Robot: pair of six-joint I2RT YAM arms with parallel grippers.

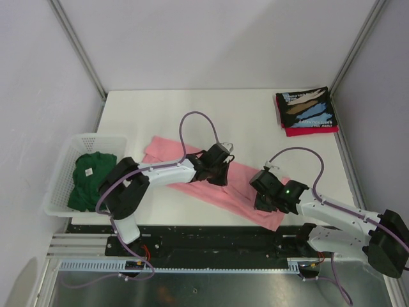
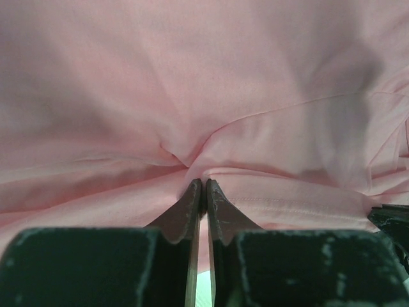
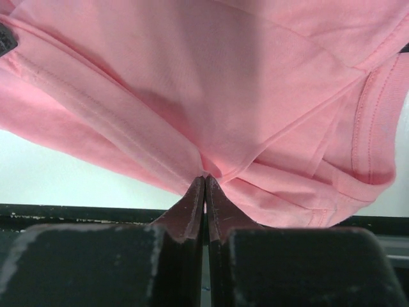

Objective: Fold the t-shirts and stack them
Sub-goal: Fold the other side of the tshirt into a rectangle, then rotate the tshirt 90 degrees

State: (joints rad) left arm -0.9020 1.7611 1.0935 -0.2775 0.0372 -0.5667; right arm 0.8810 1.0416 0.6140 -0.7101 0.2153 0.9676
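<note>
The pink t-shirt (image 1: 239, 185) is lying diagonally mid-table, with the left gripper (image 2: 203, 185) and right gripper (image 3: 204, 179) each pinching its folds, plain in the wrist views. Only the overhead view is showing the black tee (image 1: 307, 107) atop the red tee (image 1: 311, 131) at two o'clock and the green tee (image 1: 88, 180) in the basket (image 1: 61, 167) at nine.

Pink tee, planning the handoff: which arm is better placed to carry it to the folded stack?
Probably right: the right claw pinches the pink tee on the side nearer the folded stack.

White table (image 1: 192, 115). Pink t-shirt (image 1: 239, 182) lies on it as a long diagonal band near the front edge. Far right of the pink t-shirt, at the back corner: a folded red t-shirt (image 1: 311, 131) under a black printed t-shirt (image 1: 307, 109). Left of the pink t-shirt, at the table's edge: a white slatted basket (image 1: 61, 185).
</note>
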